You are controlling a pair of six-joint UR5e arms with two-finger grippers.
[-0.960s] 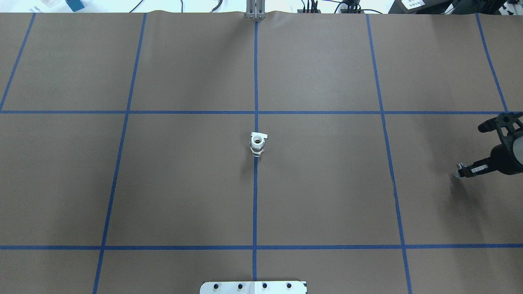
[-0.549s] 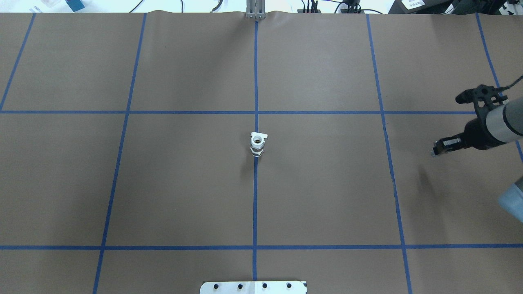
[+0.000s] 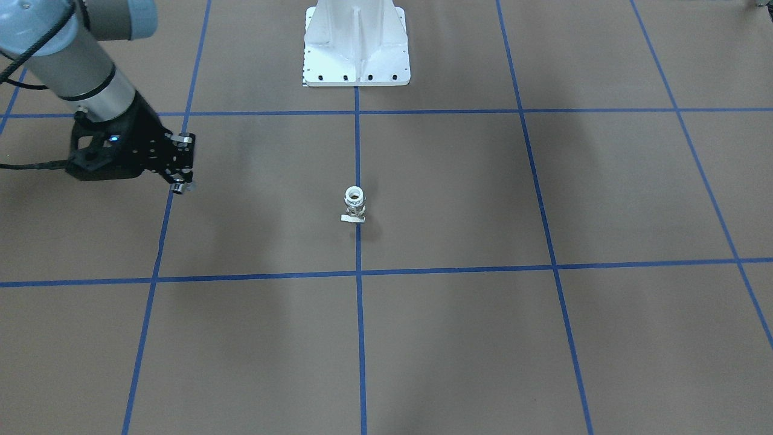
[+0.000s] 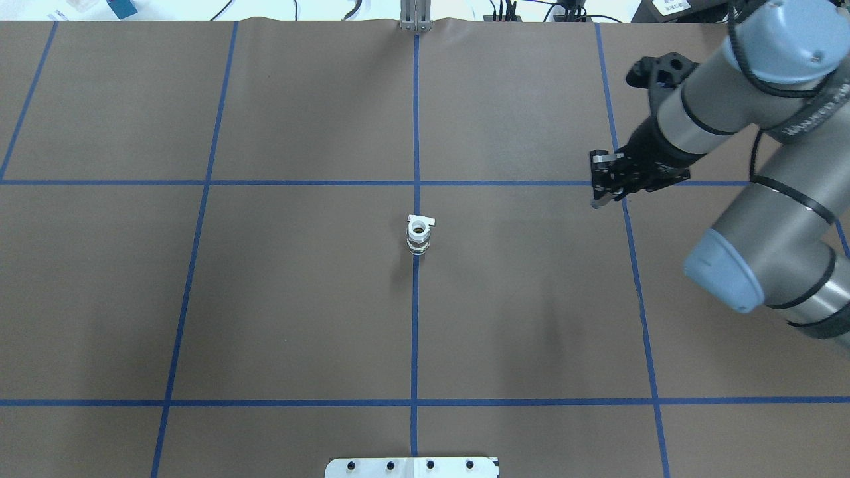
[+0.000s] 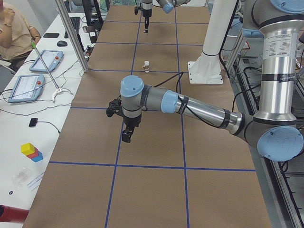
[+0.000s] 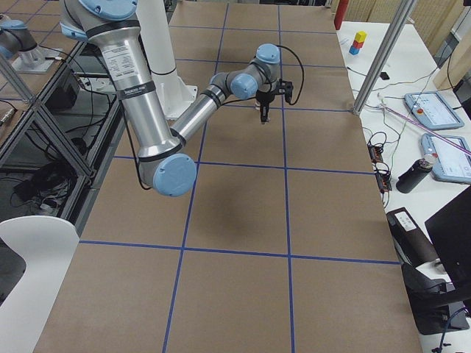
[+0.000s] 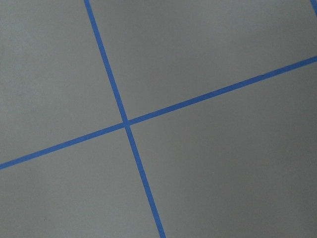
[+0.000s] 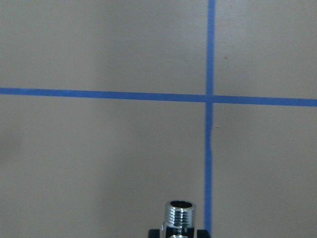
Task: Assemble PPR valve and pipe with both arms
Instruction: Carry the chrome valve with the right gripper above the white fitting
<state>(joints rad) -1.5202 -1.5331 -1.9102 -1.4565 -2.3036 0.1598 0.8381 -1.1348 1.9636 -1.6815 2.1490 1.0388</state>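
Note:
The PPR valve (image 4: pixel 418 236) stands upright on the blue centre line in the middle of the table, white ring up and flat white tab on the far side; it also shows in the front view (image 3: pixel 354 204) and the left view (image 5: pixel 147 66). My right gripper (image 4: pixel 599 198) hangs to the valve's right, over a tape crossing, shut on the small chrome pipe (image 8: pixel 181 214), whose threaded open end juts out. It shows in the front view (image 3: pixel 179 185) too. My left gripper (image 5: pixel 126 138) shows only in the left view, pointing down over bare table; I cannot tell if it is open or shut.
The white pedestal base (image 3: pixel 356 42) stands at the robot's side of the table, its plate edge also in the overhead view (image 4: pixel 412 467). Blue tape lines (image 7: pixel 126 122) grid the brown table. A metal post (image 4: pixel 415 16) stands at the far edge.
My right arm has swung in from the table's right edge, leftward and farther away, carrying the pipe toward the middle. The valve has not moved.

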